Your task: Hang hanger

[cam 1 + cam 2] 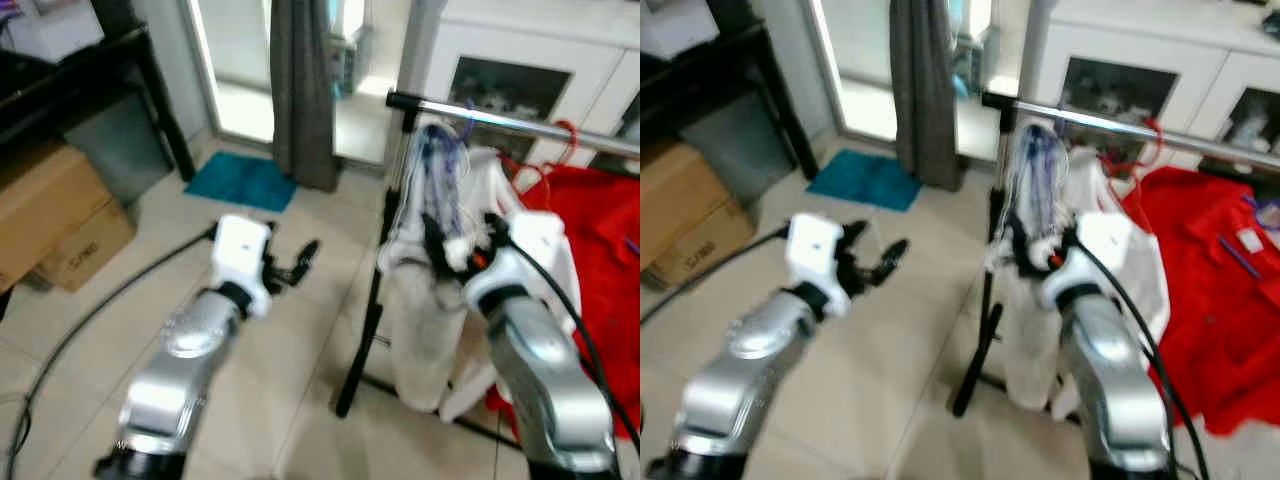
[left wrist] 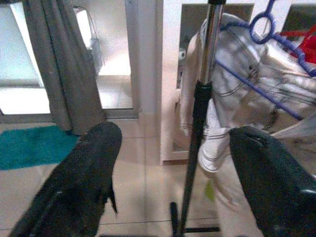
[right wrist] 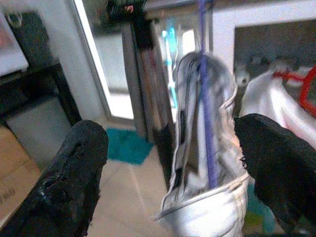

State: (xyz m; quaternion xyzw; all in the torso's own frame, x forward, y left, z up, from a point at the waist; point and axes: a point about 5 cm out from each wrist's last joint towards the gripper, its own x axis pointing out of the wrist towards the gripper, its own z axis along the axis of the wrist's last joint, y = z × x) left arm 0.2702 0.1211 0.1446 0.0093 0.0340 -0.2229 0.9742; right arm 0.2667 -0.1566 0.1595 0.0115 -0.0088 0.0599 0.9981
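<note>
Hanger [image 2: 269, 59] blue, on rail [image 1: 520, 122], carrying white garment [image 3: 207, 148]. Right gripper [image 3: 173, 163] jaws spread around garment; left gripper [image 2: 173, 163] jaws spread, empty.

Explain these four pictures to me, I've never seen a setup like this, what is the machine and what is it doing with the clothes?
This is a robot with two silver arms, each ending in a gripper of two long black fingers. The two wide pictures come from cameras in its head, looking down and forward. The other two come from a camera on each wrist, looking out between that gripper's fingers.

Before it stands a clothes rack with a metal rail. A white shirt on a purple hanger hangs from the rail, and a red cloth hangs beside it.

The right gripper is up against the shirt, fingers open, with the shirt between them in its wrist picture. It grips nothing firmly that I can see. The left gripper is open and empty, held over the tiled floor. Cardboard boxes and a teal mat are on the floor.
</note>
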